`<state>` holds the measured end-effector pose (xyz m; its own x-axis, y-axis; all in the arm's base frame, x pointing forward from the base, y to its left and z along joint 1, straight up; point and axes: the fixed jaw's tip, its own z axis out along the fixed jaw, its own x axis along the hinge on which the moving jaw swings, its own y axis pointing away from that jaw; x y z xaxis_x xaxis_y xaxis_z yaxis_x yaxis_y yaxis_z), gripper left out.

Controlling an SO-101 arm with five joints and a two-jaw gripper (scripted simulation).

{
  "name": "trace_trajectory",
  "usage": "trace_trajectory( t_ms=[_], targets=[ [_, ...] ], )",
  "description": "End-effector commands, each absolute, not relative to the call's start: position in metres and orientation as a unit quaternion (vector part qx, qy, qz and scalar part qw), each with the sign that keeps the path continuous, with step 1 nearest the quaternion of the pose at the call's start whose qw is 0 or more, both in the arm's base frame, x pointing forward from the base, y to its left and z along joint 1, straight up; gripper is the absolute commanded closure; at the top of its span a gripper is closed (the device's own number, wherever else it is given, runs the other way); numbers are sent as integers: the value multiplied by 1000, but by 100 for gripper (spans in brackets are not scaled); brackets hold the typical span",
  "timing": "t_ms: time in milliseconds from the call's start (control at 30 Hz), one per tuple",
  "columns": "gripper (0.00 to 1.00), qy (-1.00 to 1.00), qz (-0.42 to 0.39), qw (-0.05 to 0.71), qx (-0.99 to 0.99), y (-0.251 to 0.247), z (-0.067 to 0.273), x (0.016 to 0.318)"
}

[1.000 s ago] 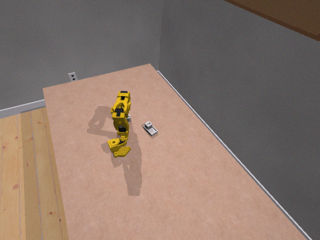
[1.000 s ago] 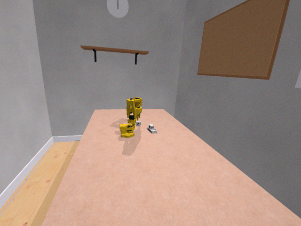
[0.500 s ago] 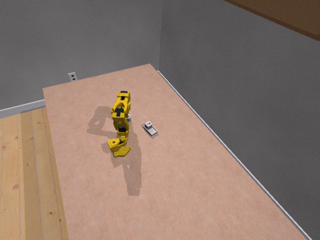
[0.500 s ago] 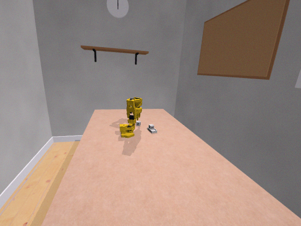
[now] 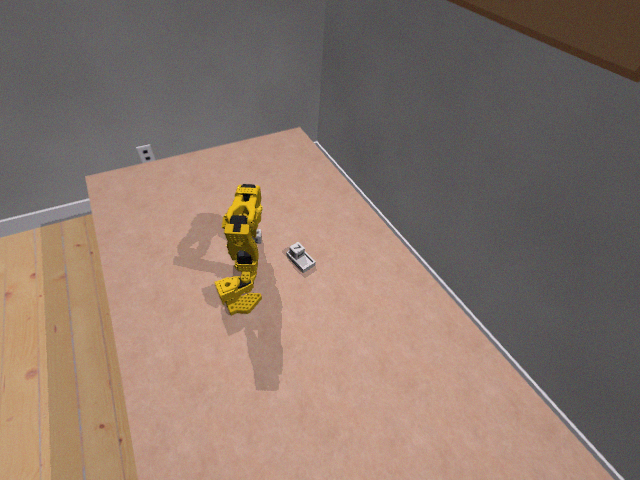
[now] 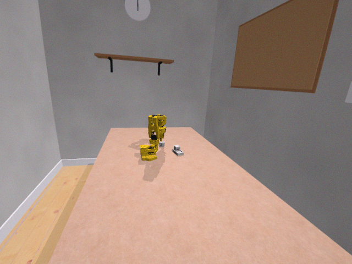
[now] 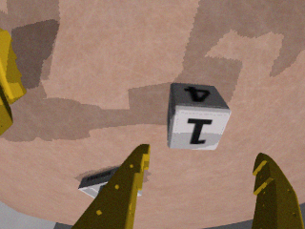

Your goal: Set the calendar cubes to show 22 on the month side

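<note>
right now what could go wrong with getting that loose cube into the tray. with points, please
The loose cube [image 6: 161,144] [image 7: 199,128] sits ahead of the fingertips, so closing now would probably miss it. It also looks angled to the open gripper [image 7: 202,155], so a jaw might knock it. Its 2 faces sideways, so the wrong digit could end up showing.

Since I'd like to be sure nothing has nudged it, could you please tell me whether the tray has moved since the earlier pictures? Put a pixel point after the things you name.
No, the tray [image 5: 308,267] [image 6: 179,153] shows no visible shift against the table's edges [image 5: 193,152] [image 6: 150,127].
</note>
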<state>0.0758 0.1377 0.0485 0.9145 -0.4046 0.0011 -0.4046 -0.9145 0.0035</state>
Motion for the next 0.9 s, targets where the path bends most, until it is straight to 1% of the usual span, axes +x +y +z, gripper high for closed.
trace_trajectory(
  t_ms=[0, 400, 867],
  targets=[
    [65, -205, 2, -8, 979, 140, 46, 78],
    [65, -205, 2, -8, 979, 139, 27, 78],
    [65, -205, 2, -8, 979, 139, 19, 78]
  ],
)
